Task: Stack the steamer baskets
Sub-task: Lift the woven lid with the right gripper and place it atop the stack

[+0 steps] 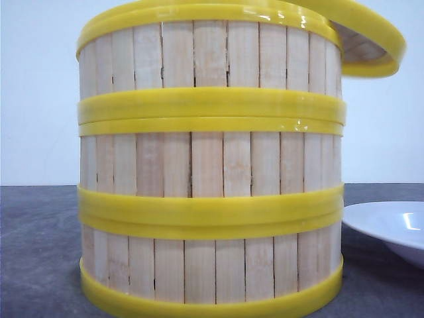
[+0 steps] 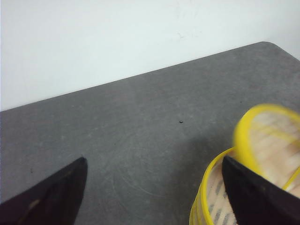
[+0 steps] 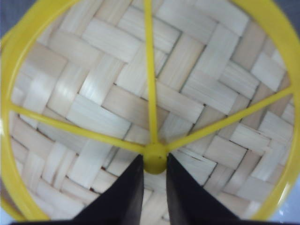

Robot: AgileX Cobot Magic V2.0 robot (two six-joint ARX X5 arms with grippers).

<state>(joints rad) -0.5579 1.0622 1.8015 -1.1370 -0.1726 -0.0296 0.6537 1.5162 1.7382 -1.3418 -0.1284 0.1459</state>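
Front cam just shows three stacked baskets (image 1: 211, 172), a plate (image 1: 391, 228) and part of the raised lid, but wrist cams show the right gripper (image 3: 154, 164) pinching the lid's (image 3: 93, 93) knob (image 3: 155, 158), left gripper (image 2: 154, 187) spread wide.

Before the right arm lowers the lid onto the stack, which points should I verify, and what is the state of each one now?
1. Three steamer baskets stacked with rims aligned: ok.
2. Right gripper fingers shut on the lid's centre knob: ok.
3. Lid level and centred over the stack: not ok; it is tilted and off to the right.
4. Left gripper open and holding nothing: ok.
5. Left fingers apart from the stack: cannot tell.
6. White plate not touching the stack: cannot tell.
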